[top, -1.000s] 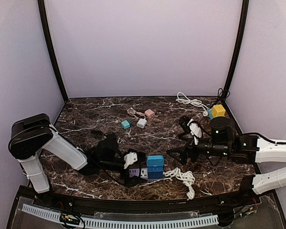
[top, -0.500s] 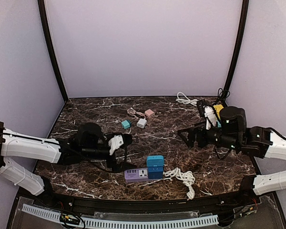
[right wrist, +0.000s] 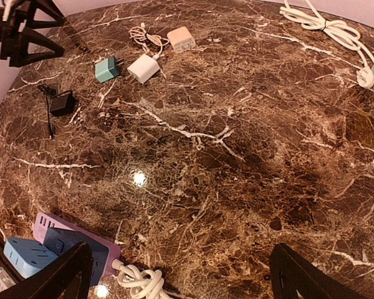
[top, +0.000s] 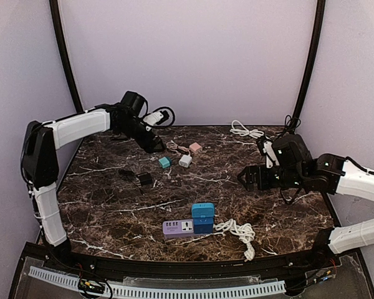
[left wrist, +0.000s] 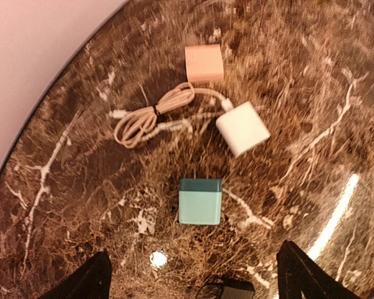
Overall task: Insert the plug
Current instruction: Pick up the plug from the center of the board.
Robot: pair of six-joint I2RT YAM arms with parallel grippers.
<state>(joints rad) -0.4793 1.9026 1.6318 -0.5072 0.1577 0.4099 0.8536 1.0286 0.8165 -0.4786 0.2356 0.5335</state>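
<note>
Two claws: both spread wide, nothing between the fingers of either.
Top, left claw (top: 156, 146): raised at the back-left, pointing down toward the small plugs.
Top, right claw (top: 244, 178): right side, above the surface (top: 112, 205), facing left.
Top, plugs: teal plug (top: 165, 162) and white plug (top: 186, 161) side by side, pink plug (top: 195, 147) just behind; all loose on the surface.
Top, power strip (top: 176, 228): near the front edge, blue blocks (top: 202, 218) at its right end, white cord (top: 240, 231) bunched beside them.
Left wrist, teal plug (left wrist: 199, 200): centred just ahead of the claw (left wrist: 193, 249); white plug (left wrist: 242, 128) up-right, pink plug (left wrist: 204, 62) beyond, coiled cable (left wrist: 151, 115) to the left.
Right wrist, power strip (right wrist: 43, 222): bottom-left corner, well apart from the three plugs at top-left; black adapter (right wrist: 62, 103) lies between.
</note>
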